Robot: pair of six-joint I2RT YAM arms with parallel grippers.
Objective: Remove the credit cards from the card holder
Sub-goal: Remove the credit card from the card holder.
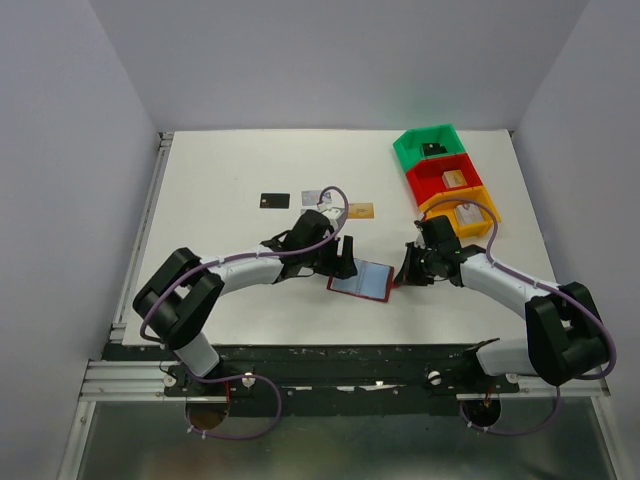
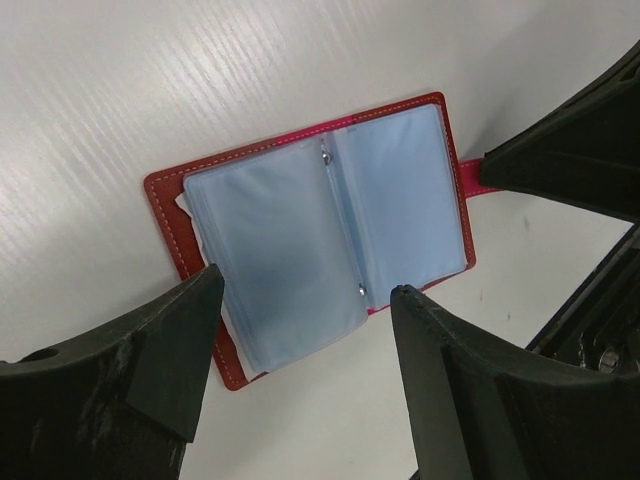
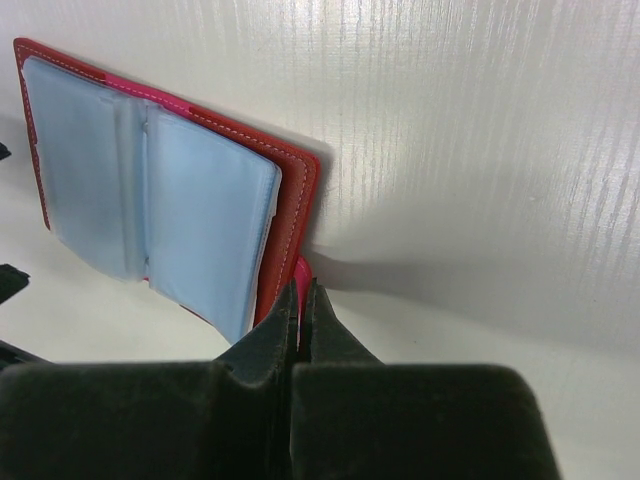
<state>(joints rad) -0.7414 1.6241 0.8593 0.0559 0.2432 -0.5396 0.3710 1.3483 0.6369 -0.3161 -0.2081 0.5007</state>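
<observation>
White table (image 1: 230, 180), wallet (image 2: 320, 230) lying open right under the left gripper's (image 2: 305, 295) spread jaws, right gripper (image 3: 300, 302) pinching its tab (image 2: 470, 180).

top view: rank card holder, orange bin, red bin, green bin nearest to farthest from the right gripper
From the right gripper:
1. card holder, pinched by its tab
2. orange bin, just behind
3. red bin, farther back
4. green bin, rearmost
</observation>
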